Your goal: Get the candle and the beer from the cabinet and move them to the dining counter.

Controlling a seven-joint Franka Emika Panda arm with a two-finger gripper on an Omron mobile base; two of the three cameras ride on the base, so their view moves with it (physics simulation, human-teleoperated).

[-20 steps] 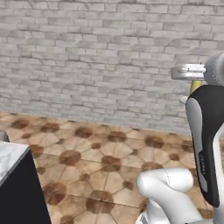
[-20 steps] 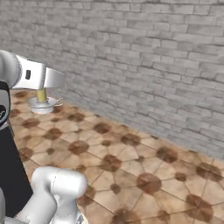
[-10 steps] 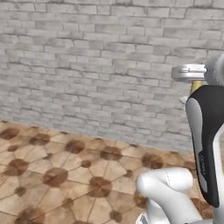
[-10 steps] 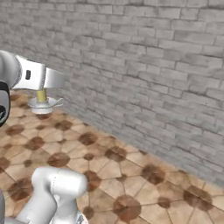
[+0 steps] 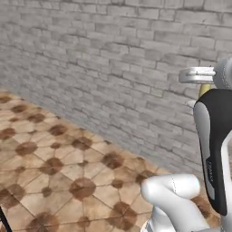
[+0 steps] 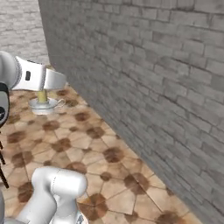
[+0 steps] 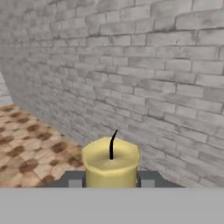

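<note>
pincer (image 7: 111, 183) holding the candle (image 7: 111, 162): in the hand view, one dark finger tip sits on each side of the pale-yellow wax, pressed against it. the candle is a short, thick-looking stub from this close angle, with a slightly faceted top rim, a shallow dished top and a thin black wick that curves a little to one side. it stands upright between the finger tips.

from the right base view, the candle (image 6: 42, 96) hangs below the white hand, carried in the air above the floor. its yellow stick stands in a small round white holder (image 6: 45, 105) shaped like a shallow saucer, with a small handle on one side. from the left base view, a sliver of the yellow candle (image 5: 204, 90) shows beside the dark upper arm, under the silvery hand.

behind the candle runs a grey brick wall (image 7: 144, 74) with darker mortar lines. below it lies a floor (image 6: 94, 148) of beige tiles with dark brown star-shaped insets. the white arm (image 6: 52, 192) bends up from the bottom of both base views.
</note>
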